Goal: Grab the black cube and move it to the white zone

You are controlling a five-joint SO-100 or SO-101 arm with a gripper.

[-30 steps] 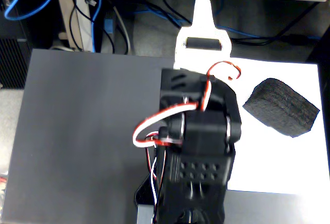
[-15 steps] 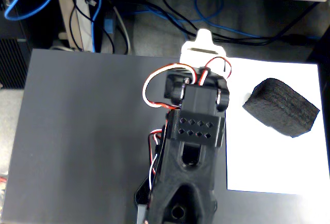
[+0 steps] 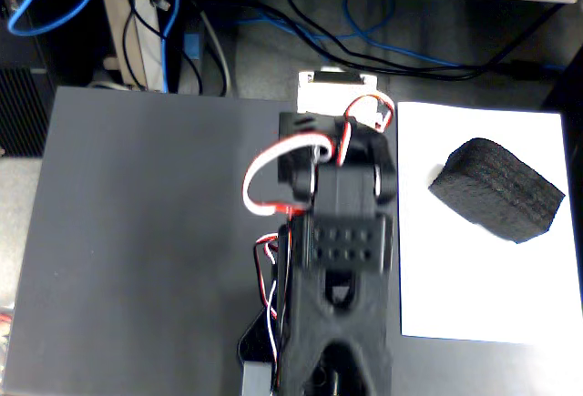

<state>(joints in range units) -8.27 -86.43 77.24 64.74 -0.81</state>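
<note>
Already the black cube (image 3: 496, 188) sits on the white zone (image 3: 455, 287) at the right, well apart from the arm (image 3: 342, 259), so the job looks done, and the gripper's tips are cut off, so I cannot tell if it is open.

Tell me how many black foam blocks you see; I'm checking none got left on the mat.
1. The black cube lies on the white zone, in its upper part, right of the arm. The arm could hide part of the mat.
</note>
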